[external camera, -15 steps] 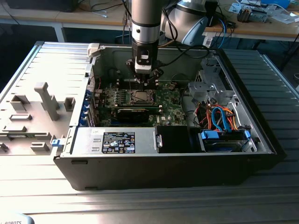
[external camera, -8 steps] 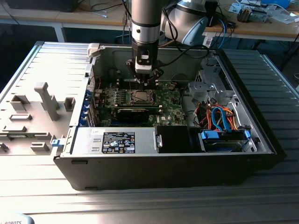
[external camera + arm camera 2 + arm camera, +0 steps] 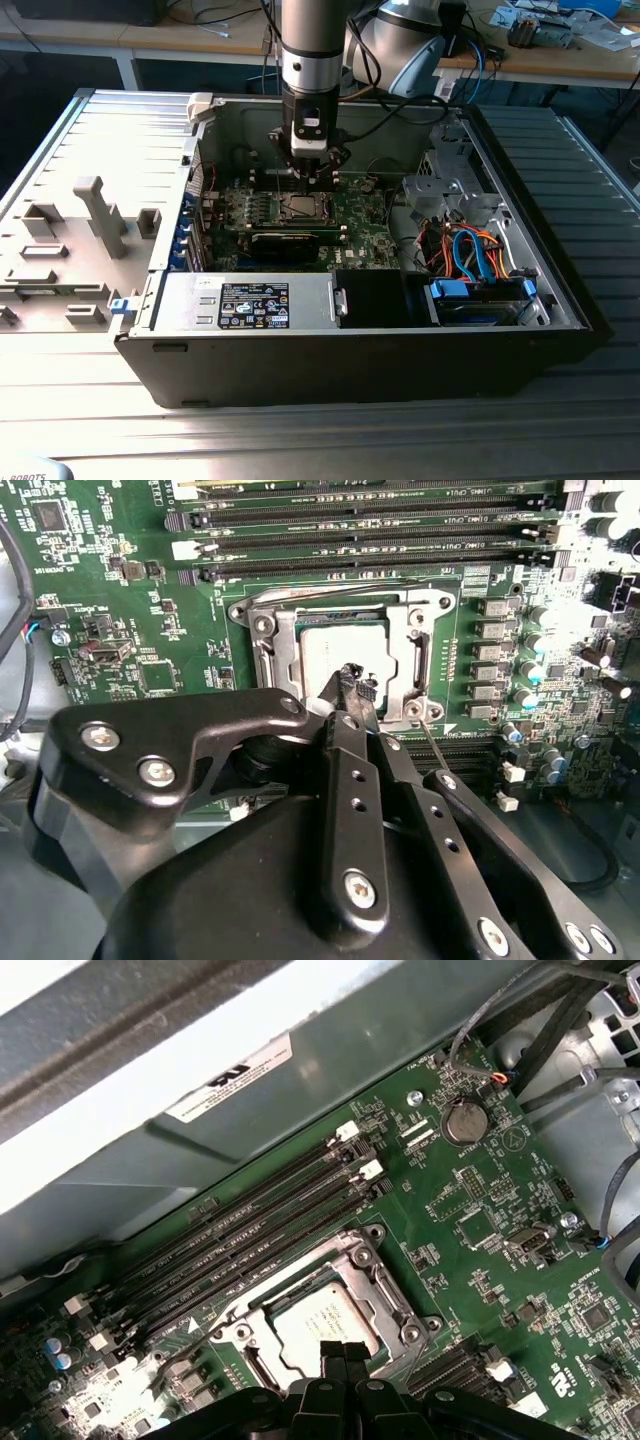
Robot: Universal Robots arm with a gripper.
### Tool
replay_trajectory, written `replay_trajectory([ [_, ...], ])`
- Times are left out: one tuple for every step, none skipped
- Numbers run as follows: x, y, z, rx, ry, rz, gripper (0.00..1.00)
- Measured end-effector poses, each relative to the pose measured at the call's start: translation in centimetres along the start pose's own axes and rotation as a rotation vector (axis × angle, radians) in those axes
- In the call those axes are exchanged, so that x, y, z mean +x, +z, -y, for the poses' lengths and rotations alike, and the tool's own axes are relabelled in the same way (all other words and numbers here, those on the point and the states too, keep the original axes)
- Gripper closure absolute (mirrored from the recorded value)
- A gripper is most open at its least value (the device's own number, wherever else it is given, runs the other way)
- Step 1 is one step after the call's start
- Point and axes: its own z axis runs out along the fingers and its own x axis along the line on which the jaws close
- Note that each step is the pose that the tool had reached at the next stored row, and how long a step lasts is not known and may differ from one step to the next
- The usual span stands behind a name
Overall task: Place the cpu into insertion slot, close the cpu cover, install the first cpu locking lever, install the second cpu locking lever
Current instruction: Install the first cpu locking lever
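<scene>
The cpu lies flat in the insertion slot on the green board; its dull grey top shows in both wrist views. The silver cpu cover lies closed around it, its cut-out centre framing the chip. My gripper hangs just above the slot's edge, fingers shut with nothing visible between them. One thin locking lever sticks out from the frame's corner beside the fingers. Another lever runs along the frame's far edge by the memory slots.
The board sits inside an open computer case. Long black memory slots run beside the socket. A black card, a drive bay with coloured cables and a power supply surround the work area. Grey fixtures stand outside on the table.
</scene>
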Motion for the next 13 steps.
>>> replay_trajectory([
  [0.0,0.0,0.0,-0.0001,-0.002,0.0001,0.89],
  [0.0,0.0,0.0,-0.0002,-0.006,0.0002,0.89],
  [0.0,0.0,0.0,-0.0004,-0.009,0.0003,0.89],
  [0.0,0.0,0.0,-0.0004,-0.01,0.0004,0.89],
  [0.0,0.0,0.0,-0.0005,-0.011,0.0004,0.89],
  [0.0,0.0,0.0,-0.0004,-0.012,0.0004,0.89],
  [0.0,0.0,0.0,-0.0005,-0.013,0.0005,0.89],
  [0.0,0.0,0.0,-0.0006,-0.014,0.0006,0.89],
  [0.0,0.0,0.0,-0.0006,-0.016,0.0006,0.89],
  [0.0,0.0,0.0,-0.0007,-0.017,0.0007,0.89],
  [0.0,0.0,0.0,-0.0008,-0.018,0.0007,0.89],
  [0.0,0.0,0.0,-0.0008,-0.02,0.0007,0.89],
  [0.0,0.0,0.0,-0.0008,-0.021,0.0008,0.89],
])
